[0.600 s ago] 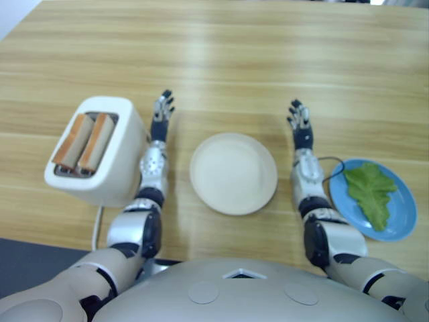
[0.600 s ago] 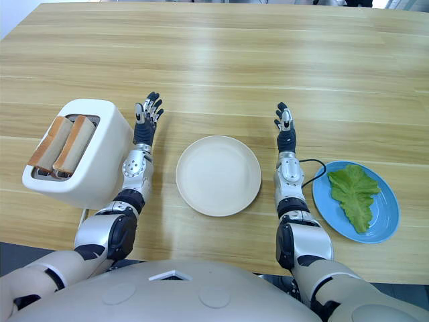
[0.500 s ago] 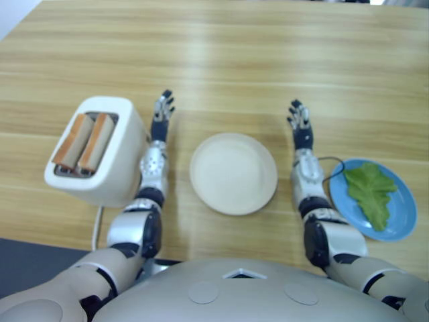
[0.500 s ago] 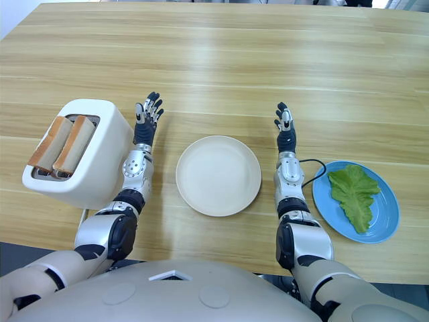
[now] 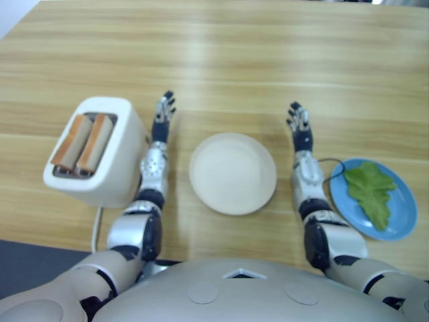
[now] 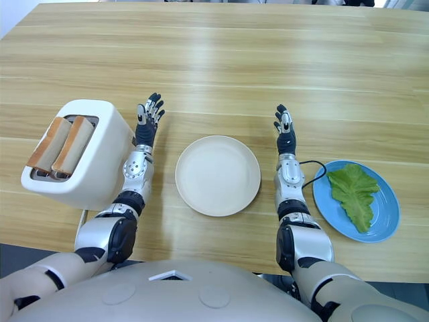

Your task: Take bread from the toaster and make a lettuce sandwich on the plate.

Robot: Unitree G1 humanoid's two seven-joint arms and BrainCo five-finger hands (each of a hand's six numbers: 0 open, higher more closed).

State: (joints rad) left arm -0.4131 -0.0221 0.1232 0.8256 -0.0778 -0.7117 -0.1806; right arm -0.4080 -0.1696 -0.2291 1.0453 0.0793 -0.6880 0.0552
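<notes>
- Pointing toward the far side of the table, the left hand (image 6: 147, 115) is stretched out flat with its fingers straight and slightly fanned, holding nothing.
- The left hand sits just beside the far right corner of the toaster (image 6: 104, 168). It does not touch the toaster.
- The right hand (image 6: 284, 127) also points toward the far side, fingers straight and slightly fanned, holding nothing.
- Between the two forearms lies a round cream plate (image 6: 218, 176), near the front edge of the table, with nothing on it.
- The white toaster stands to the left of the left arm, tilted a little in the view.
- Two slices of bread stand side by side in the toaster's slots, their browned crusts showing above the top: the left slice (image 6: 47, 144) and the right slice (image 6: 72, 146).
- A pale cord (image 6: 82, 218) runs from the near side of the toaster toward the table's front edge.
- To the right of the right arm lies a blue plate (image 6: 335, 216), near the front edge.
- A green lettuce leaf (image 6: 355, 191) lies flat on the blue plate, covering much of its middle.
- A thin dark cable (image 6: 312, 168) loops from the right wrist toward the blue plate's rim.
- The table (image 6: 268, 54) is light wood with long planks running left to right.
</notes>
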